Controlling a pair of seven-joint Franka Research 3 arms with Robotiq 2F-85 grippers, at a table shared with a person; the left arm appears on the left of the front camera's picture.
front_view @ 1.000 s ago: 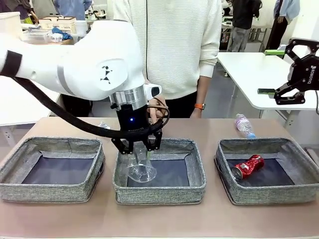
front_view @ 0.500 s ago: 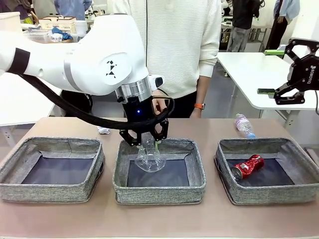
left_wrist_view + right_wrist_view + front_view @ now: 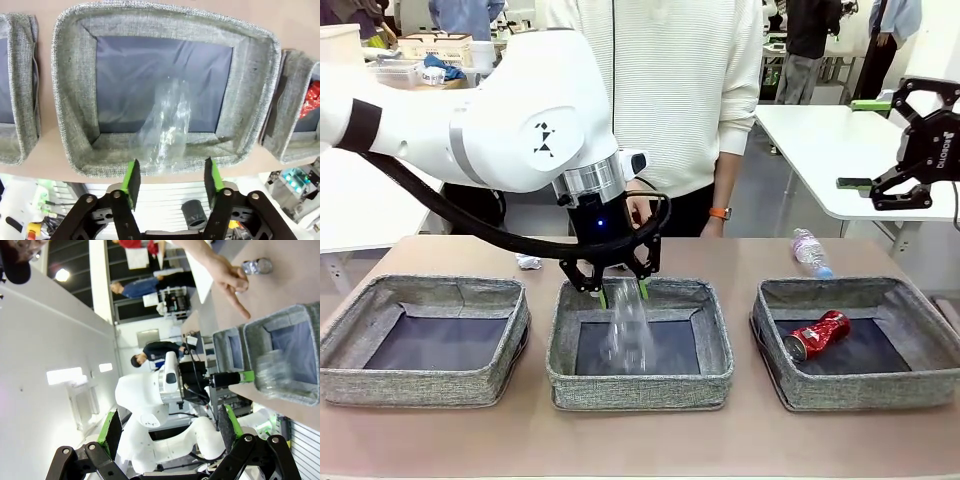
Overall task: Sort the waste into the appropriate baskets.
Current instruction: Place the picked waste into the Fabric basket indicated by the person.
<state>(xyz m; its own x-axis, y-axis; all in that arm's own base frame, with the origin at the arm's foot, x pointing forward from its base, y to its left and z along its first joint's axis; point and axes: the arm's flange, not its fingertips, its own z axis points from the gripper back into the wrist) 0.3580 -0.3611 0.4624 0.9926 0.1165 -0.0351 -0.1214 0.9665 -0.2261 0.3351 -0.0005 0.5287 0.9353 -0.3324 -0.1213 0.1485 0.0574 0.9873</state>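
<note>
Three baskets line the tabletop. Over the middle basket the left arm points down, left fingers spread wide, gripping nothing; the clear plastic cup is a blurred streak just under them, within that basket's walls. Our left wrist view shows it clear of both pads. Right of that basket we see the crushed red can in the neighbouring basket, the bottle behind. High to its right, the right fingers gape empty, "ROBOTIQ" printed alongside. The right wrist view adds a person's hand near a small shiny object.

Blurred clear plastic cup above the middle basket
</note>
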